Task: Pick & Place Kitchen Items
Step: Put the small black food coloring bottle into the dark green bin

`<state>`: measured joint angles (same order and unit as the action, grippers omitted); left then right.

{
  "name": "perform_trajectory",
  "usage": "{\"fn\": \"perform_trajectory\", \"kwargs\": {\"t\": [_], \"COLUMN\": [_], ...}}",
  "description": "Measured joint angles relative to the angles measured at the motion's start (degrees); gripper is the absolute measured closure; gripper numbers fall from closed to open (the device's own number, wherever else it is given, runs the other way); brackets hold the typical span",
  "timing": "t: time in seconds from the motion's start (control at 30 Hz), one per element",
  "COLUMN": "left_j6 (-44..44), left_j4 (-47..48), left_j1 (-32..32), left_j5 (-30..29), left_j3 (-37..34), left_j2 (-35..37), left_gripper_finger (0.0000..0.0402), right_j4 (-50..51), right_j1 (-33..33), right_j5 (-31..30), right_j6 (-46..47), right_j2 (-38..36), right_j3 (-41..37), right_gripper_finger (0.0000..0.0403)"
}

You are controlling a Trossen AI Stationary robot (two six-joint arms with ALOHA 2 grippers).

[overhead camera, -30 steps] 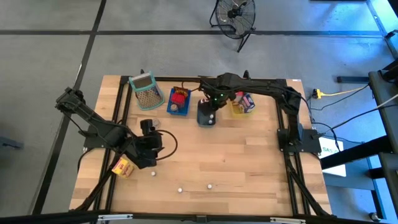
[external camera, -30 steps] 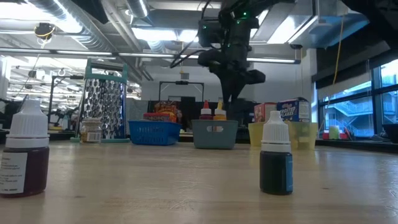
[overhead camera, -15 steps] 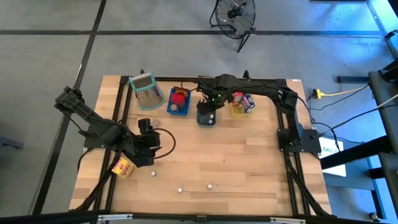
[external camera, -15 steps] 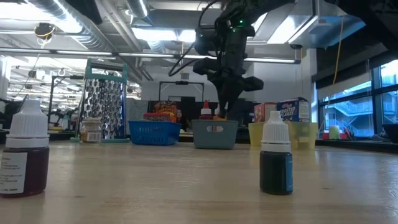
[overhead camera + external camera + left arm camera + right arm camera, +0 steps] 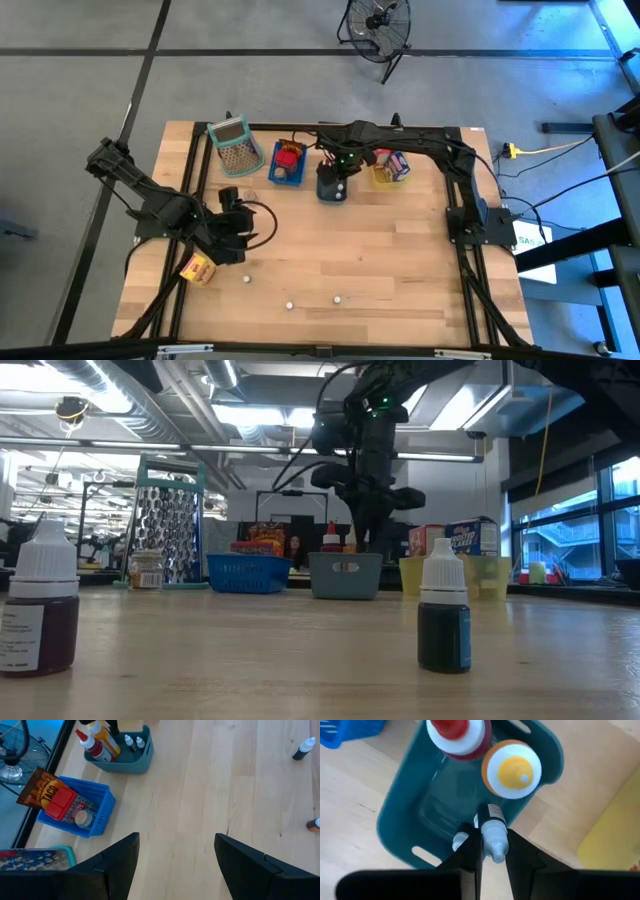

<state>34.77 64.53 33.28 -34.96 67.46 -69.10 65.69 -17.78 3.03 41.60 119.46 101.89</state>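
Right wrist view: a small white-capped dropper bottle is seen pinched between the two dark fingers of the right gripper, which are nearly closed on it. Its long axis runs along the fingers, with the cap end lying between the fingertips and the labelled body reaching out beyond them, over the inside of the grey-blue tray. Two larger bottles, one red-capped and one yellow-capped, are stood upright at one end of that tray. In the high view the tray is placed near the bench's far edge, between the blue basket and the yellow tray. The left gripper is held over bare wood near the bench's left edge, its fingers parted and empty.
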Motion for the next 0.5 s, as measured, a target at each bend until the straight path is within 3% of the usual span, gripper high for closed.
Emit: {"fn": "perform_trajectory", "kwargs": {"t": [0.5], "left_j6": [0.0], "left_j4": [0.0], "left_j1": [0.0], "left_j5": [0.0], "left_j3": [0.0], "left_j2": [0.0], "left_gripper_finger": [0.0148], "right_j4": [-0.9], "right_j1": [0.0], "right_j5": [-0.4], "right_j6": [0.2], "right_j2": [2.5], "right_j3": [0.0], "right_gripper_finger": [0.0343]}}
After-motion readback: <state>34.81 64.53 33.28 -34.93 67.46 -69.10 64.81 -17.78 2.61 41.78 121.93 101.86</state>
